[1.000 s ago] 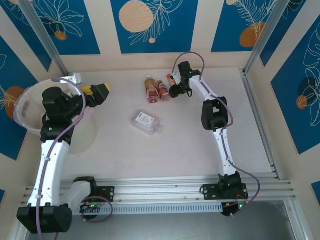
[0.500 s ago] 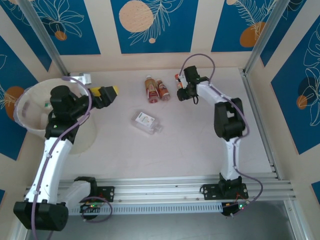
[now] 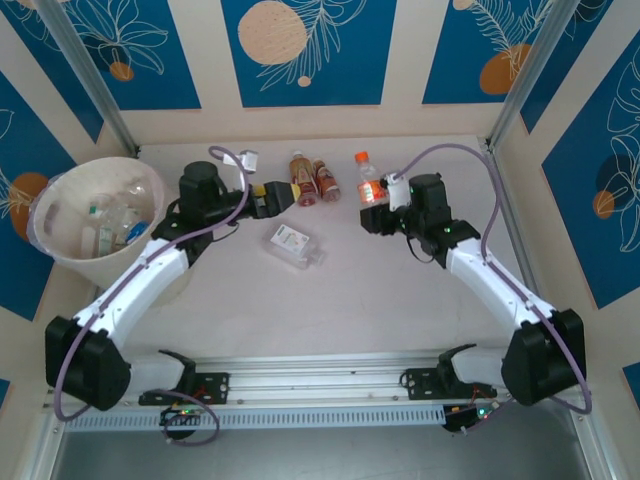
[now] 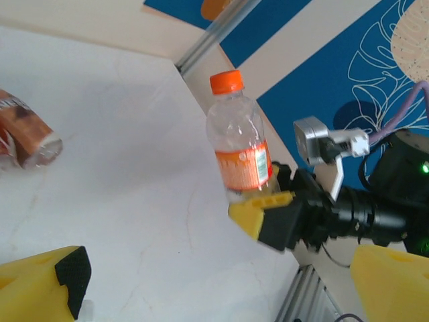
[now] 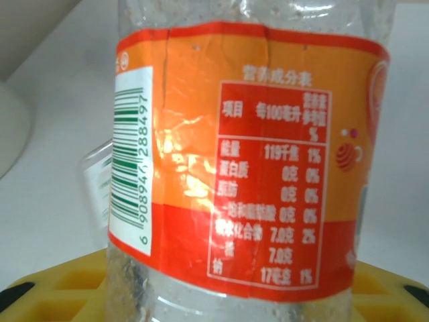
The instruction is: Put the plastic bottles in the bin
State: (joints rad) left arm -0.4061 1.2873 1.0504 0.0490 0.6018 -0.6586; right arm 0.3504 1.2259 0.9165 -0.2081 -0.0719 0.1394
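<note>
The right gripper (image 3: pixel 376 214) is clamped on the lower body of an orange-capped bottle (image 3: pixel 368 176), holding it upright at the back of the table (image 3: pixel 350 310), right of centre. The left wrist view shows one yellow finger (image 4: pixel 263 203) pressed against the bottle (image 4: pixel 238 144) just below its orange-and-red label. The right wrist view shows that label (image 5: pixel 248 168) up close, barcode to the left, with the yellow finger (image 5: pixel 60 288) beneath it.

The left gripper (image 3: pixel 278 192) has its jaws spread wide and holds nothing. It reaches across the back of the table, its tips just beside two red-labelled bottles (image 3: pixel 311 178) lying side by side on the surface. One of them (image 4: pixel 23 134) shows at the left edge of the left wrist view.

Nearer the arms, at mid-table, a flat clear bottle (image 3: pixel 292 246) with a white label lies on its side, apart from both grippers.

The bin (image 3: pixel 60 262) stands at the far left, well apart from the held bottle, with several bottles (image 3: pixel 112 225) already inside.
</note>
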